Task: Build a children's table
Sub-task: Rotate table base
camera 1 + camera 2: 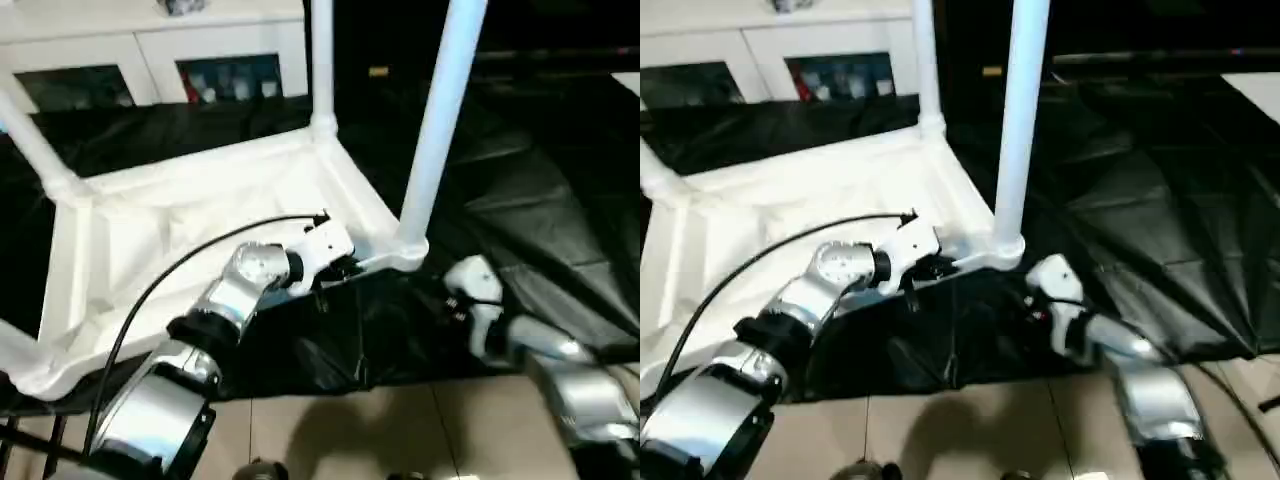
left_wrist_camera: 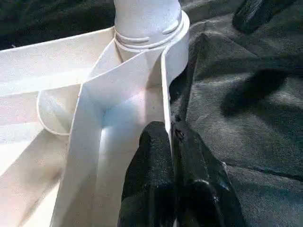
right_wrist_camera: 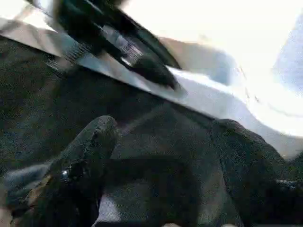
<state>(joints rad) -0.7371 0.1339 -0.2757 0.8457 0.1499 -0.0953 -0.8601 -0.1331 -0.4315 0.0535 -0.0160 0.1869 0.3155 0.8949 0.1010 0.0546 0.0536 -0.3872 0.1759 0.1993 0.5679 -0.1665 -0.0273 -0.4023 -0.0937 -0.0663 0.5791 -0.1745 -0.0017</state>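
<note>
Tabletop (image 1: 200,215) lies upside down on the black sheet (image 1: 1160,200) with legs standing in its sockets, the left gripper (image 2: 171,142) pinching its near rim beside the nearest leg (image 1: 440,120), the right gripper (image 3: 161,142) spread just beside that corner, probably next to check that leg's seating.

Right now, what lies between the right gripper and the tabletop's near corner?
Only black cloth. The right wrist view shows it bare between the open right gripper and the tabletop.

Silver forearms (image 1: 160,400), white wrist housings, black cable (image 1: 170,275), matte black fingers (image 2: 151,184)
</note>
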